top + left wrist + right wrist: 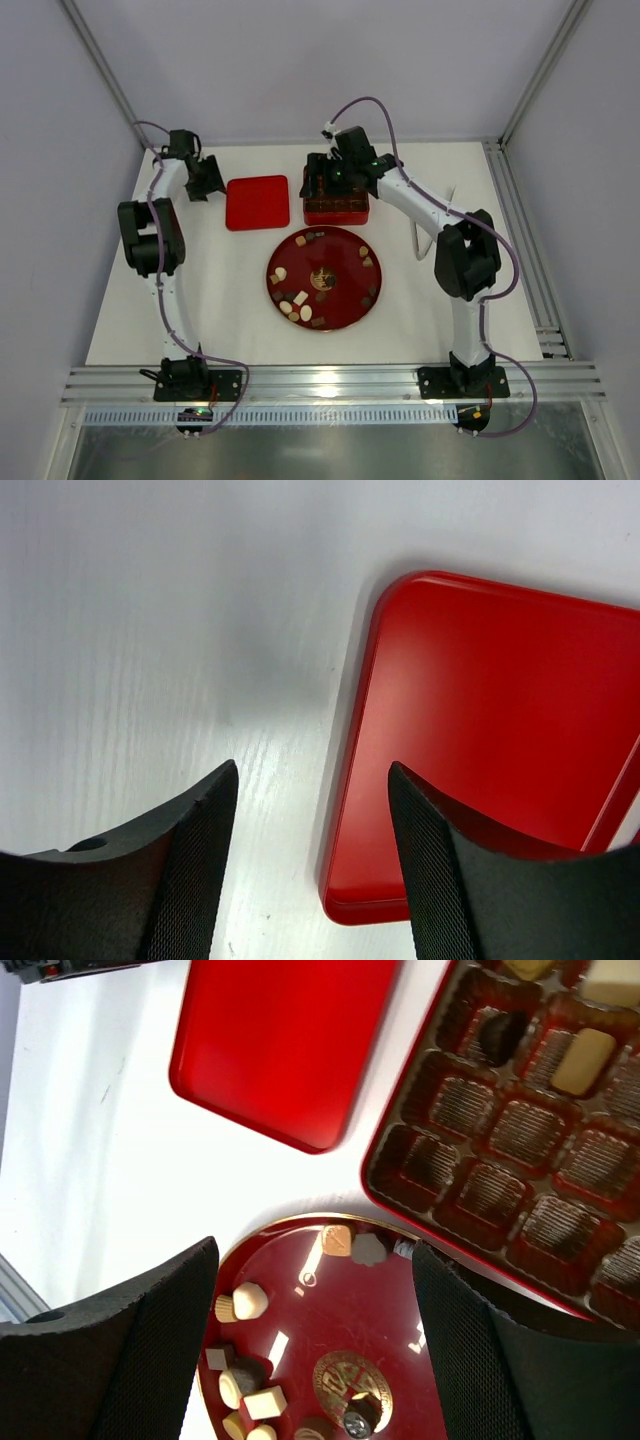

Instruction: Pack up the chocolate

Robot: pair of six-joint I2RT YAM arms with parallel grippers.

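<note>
Both released: my left gripper [310, 780] beside the flat red square tray [500, 730] near the far edge, my right gripper [312, 1260] over the red compartmented box [520, 1130] holding small chocolate pieces [582, 1060].

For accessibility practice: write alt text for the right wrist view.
The open right gripper hovers over a round red plate of loose chocolates with a gold emblem. Beyond lie a partly filled compartment tray and a flat red lid.

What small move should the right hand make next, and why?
Probably lower the open, empty right hand toward a chocolate on the round plate: most compartments of the box in view are empty, and many pieces lie on the plate.
</note>
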